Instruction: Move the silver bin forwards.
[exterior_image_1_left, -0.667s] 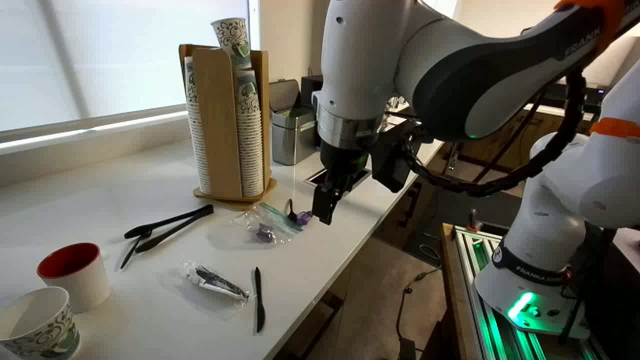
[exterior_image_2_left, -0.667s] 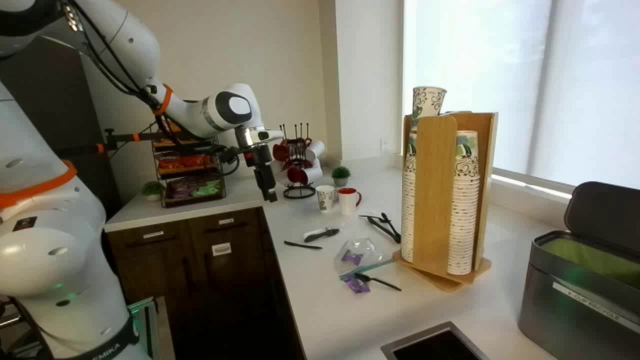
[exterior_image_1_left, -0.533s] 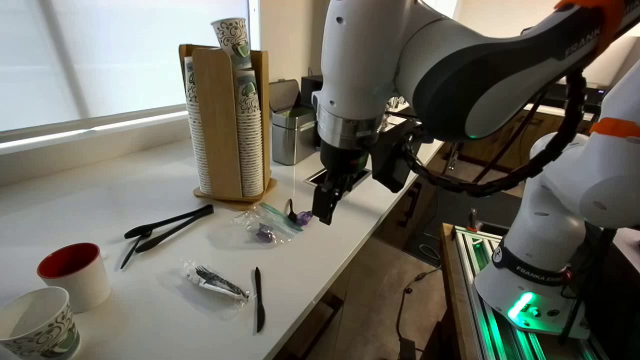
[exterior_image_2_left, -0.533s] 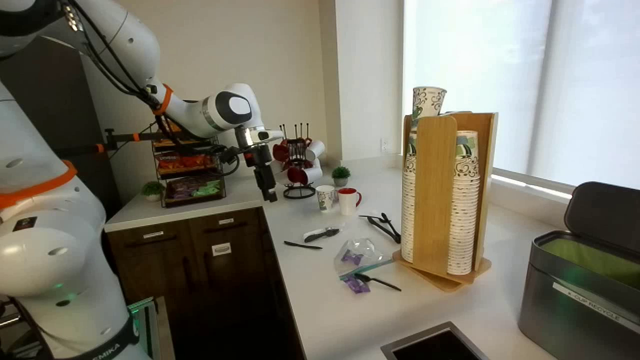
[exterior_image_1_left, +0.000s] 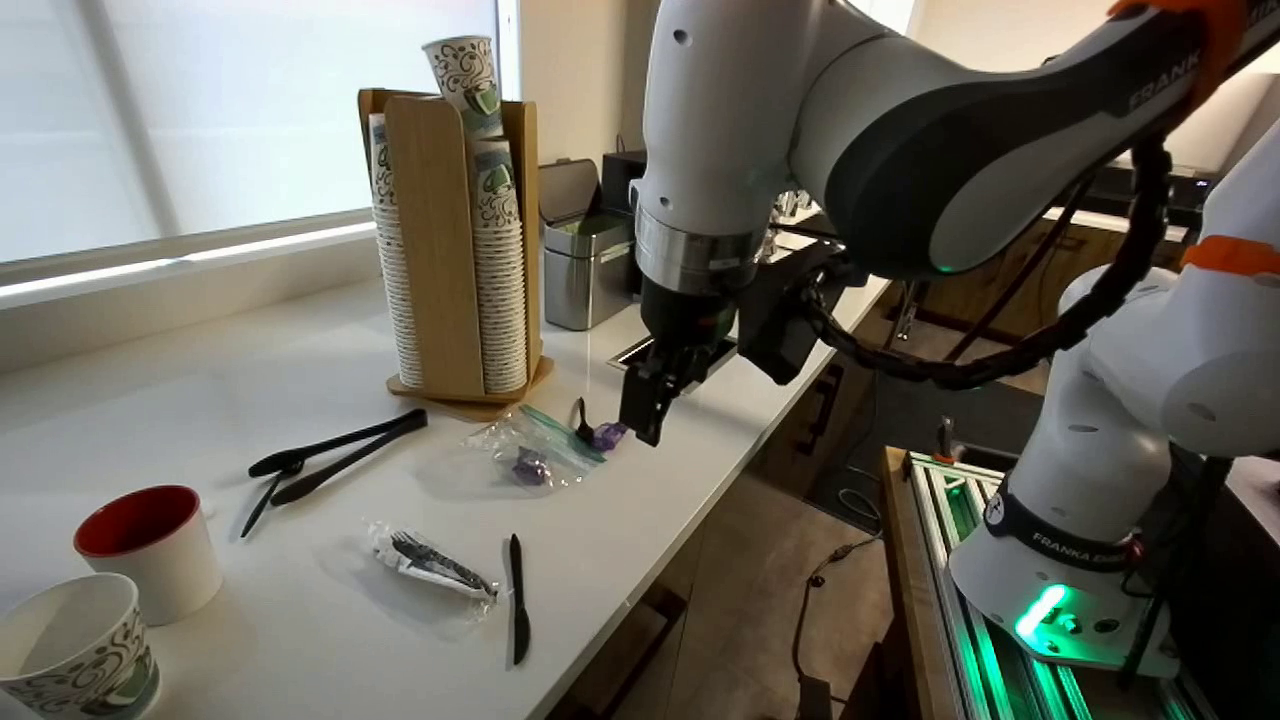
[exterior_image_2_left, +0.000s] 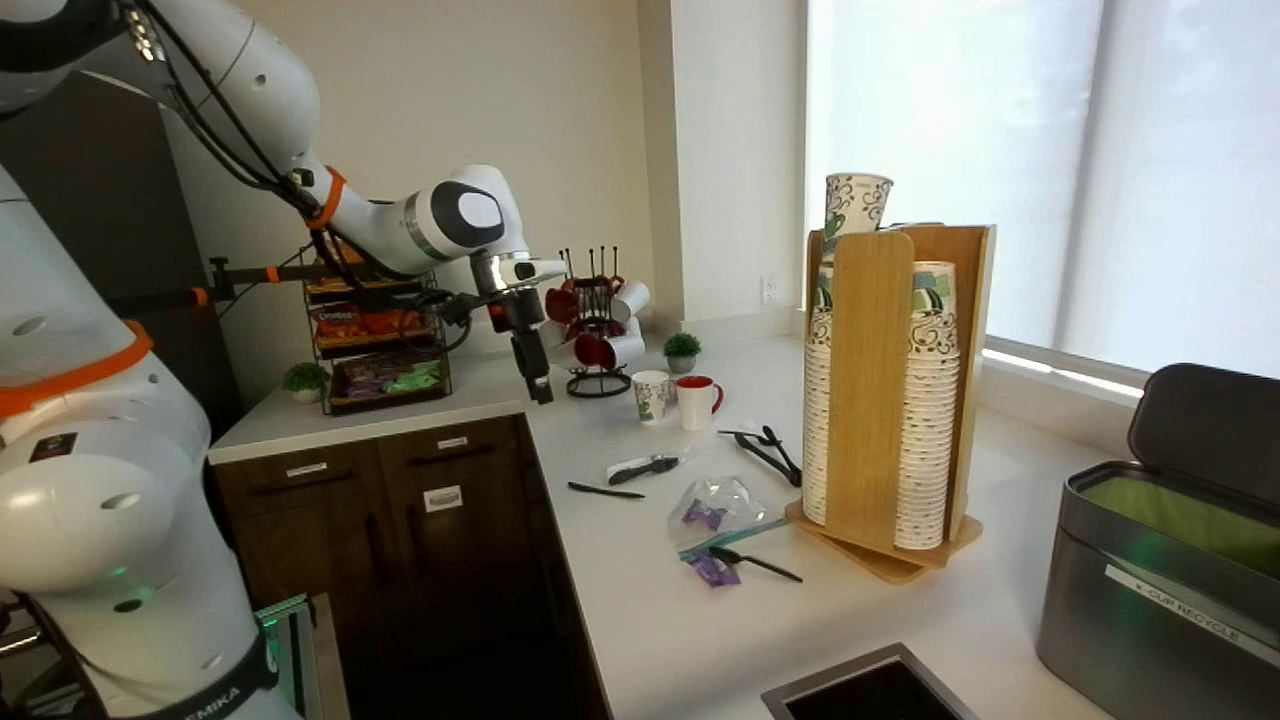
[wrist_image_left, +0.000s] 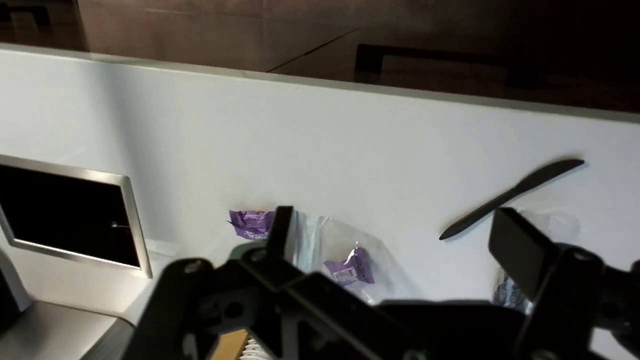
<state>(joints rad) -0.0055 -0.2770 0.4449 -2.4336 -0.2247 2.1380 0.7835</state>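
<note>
The silver bin (exterior_image_1_left: 585, 275) stands upright at the back of the counter, behind the wooden stand. In an exterior view the bin (exterior_image_2_left: 1150, 600) is at the right edge, partly cut off, with its dark lid raised, a green liner inside and a "K-cup recycle" label. A grey metal surface (wrist_image_left: 55, 330) at the lower left of the wrist view looks like part of it. My gripper (exterior_image_1_left: 645, 410) hangs above the counter near its front edge, well apart from the bin. In the wrist view the gripper (wrist_image_left: 400, 232) has its fingers wide apart with nothing between them.
A tall wooden stand (exterior_image_2_left: 870, 390) with paper cups stands near the bin. A framed square opening (exterior_image_2_left: 870, 690) is set in the counter beside it. A plastic bag (exterior_image_1_left: 540, 450), tongs (exterior_image_1_left: 340, 455), a knife (exterior_image_1_left: 517, 600) and a red-lined mug (exterior_image_1_left: 150, 555) lie or stand around.
My gripper has shifted very slightly, a little up and left in an exterior view. The bin and the other things have not moved.
</note>
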